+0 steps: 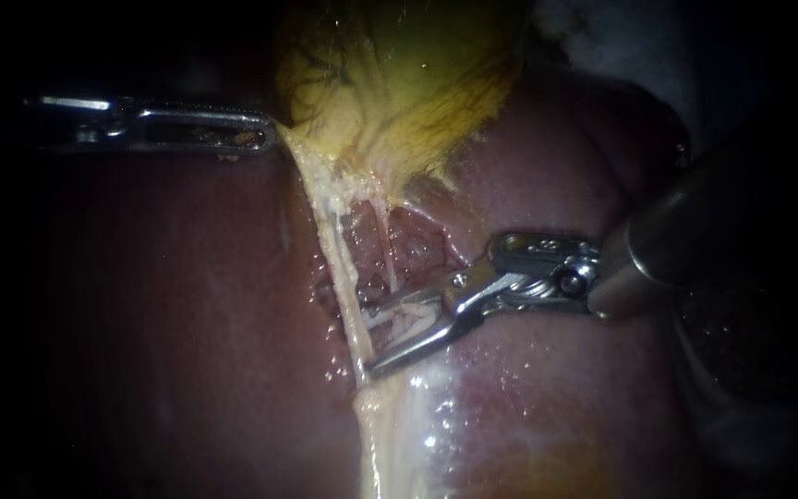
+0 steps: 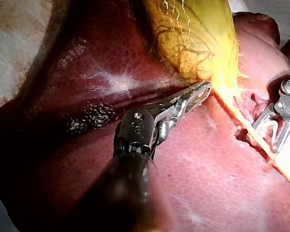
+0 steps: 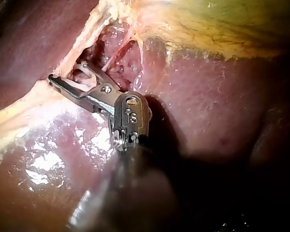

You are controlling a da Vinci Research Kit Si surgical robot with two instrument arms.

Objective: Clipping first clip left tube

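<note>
Right instrument (image 1: 369, 340) straddling the left tube (image 1: 332, 242), jaws not yet closed.
Its jaws stand wide, one on either side of the pale tube, which crosses the gap near their tips; whether a clip sits loaded between them is hard to make out. Beside the upper jaw, outside the gap, runs a thinner tube (image 1: 386, 251). Farther along, the left instrument (image 1: 266, 131) has its jaws together on the gallbladder (image 1: 399, 83) edge, keeping the tube taut over the liver (image 1: 187, 323). This looks like final positioning; next, seat only this tube deeper, then squeeze squarely across it.
</note>
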